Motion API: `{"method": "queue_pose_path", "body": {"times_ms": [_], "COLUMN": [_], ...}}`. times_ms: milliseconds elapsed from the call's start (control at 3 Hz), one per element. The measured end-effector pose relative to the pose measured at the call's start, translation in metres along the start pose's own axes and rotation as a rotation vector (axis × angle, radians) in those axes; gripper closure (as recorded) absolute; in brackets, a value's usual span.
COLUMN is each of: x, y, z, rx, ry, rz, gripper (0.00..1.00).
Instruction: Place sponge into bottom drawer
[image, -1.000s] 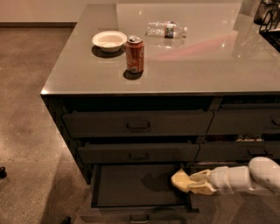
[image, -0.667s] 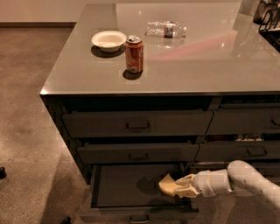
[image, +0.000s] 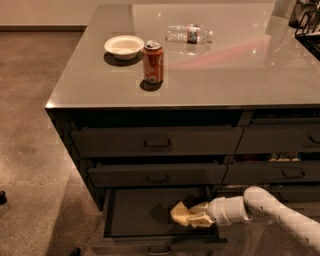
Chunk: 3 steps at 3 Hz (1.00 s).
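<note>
The bottom drawer (image: 135, 215) stands pulled open. The end effector (image: 194, 215) reaches in over it from the right, pinching the sponge (image: 179, 212) just above the drawer floor. Carrying looks done, with release and withdrawal left to do. The sponge is a pale yellow, soft-edged block. Far above, the worktop (image: 225, 75) carries a soda can (image: 153, 61) and a white bowl (image: 124, 46).
</note>
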<state>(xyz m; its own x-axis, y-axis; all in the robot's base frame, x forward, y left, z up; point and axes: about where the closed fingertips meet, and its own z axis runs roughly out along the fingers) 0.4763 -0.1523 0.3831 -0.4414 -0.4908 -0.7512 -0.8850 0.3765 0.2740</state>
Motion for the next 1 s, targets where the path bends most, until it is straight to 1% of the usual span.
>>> {"method": "queue_pose_path", "body": {"times_ms": [333,667,1000], "x": [-0.014,-0.019,-0.013], "y": [-0.014,-0.026,-0.037], "z": [0.04,0.087,0.124], "rx": [-0.025,-0.024,-0.022], "ry": [-0.045,-0.086,-0.106], "rz": [-0.021,-0.022,-0.015], "gripper": [1.0,1.0,1.0]}}
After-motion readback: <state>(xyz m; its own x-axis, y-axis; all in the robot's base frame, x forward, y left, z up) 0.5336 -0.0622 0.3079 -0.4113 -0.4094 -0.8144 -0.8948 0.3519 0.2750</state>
